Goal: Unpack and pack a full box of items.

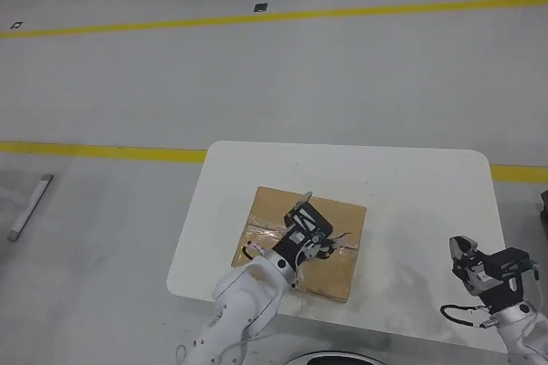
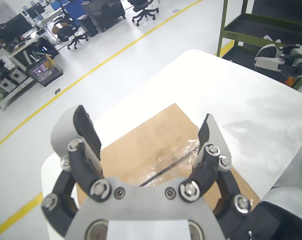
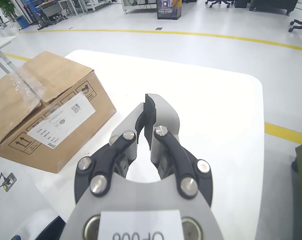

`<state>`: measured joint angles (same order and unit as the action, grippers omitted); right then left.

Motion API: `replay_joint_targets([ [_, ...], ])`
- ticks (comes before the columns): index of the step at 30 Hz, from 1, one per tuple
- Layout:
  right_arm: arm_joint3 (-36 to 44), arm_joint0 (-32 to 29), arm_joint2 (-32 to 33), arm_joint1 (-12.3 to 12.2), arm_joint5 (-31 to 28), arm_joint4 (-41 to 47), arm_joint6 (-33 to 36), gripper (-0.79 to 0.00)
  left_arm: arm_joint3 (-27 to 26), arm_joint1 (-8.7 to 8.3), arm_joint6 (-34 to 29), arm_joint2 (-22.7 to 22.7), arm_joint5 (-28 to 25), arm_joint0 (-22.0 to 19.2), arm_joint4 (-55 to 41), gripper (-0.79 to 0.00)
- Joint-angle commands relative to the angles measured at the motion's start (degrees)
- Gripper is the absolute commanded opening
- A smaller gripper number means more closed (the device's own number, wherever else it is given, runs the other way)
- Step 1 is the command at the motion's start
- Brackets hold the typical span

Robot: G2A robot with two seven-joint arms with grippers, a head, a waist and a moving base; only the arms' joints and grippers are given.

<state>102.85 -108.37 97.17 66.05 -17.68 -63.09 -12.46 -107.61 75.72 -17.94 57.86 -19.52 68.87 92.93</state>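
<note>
A brown cardboard box (image 1: pixel 269 219) sits on the white table (image 1: pixel 420 192), its top flaps closed and crossed by clear tape along the seam (image 2: pixel 166 168). My left gripper (image 1: pixel 308 219) hovers over the middle of the box top, open, with nothing between its fingers (image 2: pixel 87 131). In the right wrist view the box (image 3: pixel 41 106) shows a white label on its side. My right gripper (image 3: pixel 147 112) is shut and empty above the table's near right corner (image 1: pixel 460 248), well away from the box.
The table's far half and right side are bare white surface. A green metal shelf rack (image 2: pixel 263 13) stands off the table's right edge. Yellow floor lines (image 1: pixel 256 16) run beyond the table.
</note>
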Motion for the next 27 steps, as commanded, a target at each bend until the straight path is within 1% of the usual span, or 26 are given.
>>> replay_joint_targets([
  [1, 0.30, -0.57, -0.05, 0.06, 0.13, -0.10, -0.22, -0.785, 0.59, 0.12, -0.10, -0.87, -0.60, -0.82, 0.17, 0.000],
  [10, 1.75, -2.42, -1.33, 0.47, 1.75, -1.17, -1.26, -0.785, 0.59, 0.12, -0.10, -0.87, -0.60, -0.82, 0.17, 0.000],
  [19, 1.90, -1.49, -3.06, 0.76, 2.57, -2.46, -0.40, -0.785, 0.59, 0.12, -0.10, -0.87, -0.60, -0.82, 0.17, 0.000],
  [21, 1.97, -1.27, -3.34, 0.82, 2.81, -2.65, -0.22, -0.785, 0.49, 0.10, -0.06, -1.12, 0.03, -0.17, 0.83, 0.000],
  [27, 1.76, -0.48, -3.77, 0.94, 3.08, -3.09, 0.33, -0.785, -0.20, -0.26, -4.01, -2.22, -1.95, 3.52, 1.73, 0.000],
])
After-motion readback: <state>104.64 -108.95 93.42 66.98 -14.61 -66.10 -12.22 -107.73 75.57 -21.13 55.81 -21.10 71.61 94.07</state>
